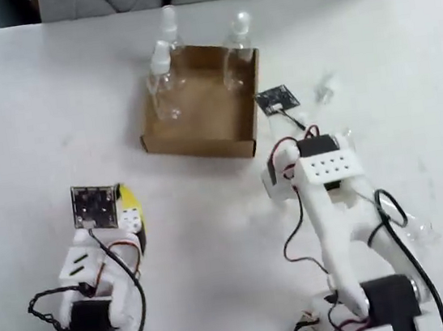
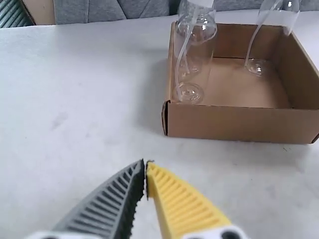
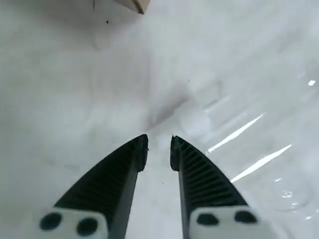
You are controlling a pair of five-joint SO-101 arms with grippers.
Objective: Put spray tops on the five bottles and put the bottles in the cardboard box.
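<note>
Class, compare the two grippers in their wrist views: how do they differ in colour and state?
The left gripper has one grey and one yellow finger; the right gripper has two black ones. The left gripper's tips touch; the right gripper's stand apart. Both have ribbed fingers and hold nothing.

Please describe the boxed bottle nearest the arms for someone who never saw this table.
Find the open cardboard box mid-table. Inside, by its left wall in the high view, stands a clear bottle. Its neighbours stand farther back; it is closest to the arms.

Overhead and left wrist: same box [image 1: 198, 146]
</note>
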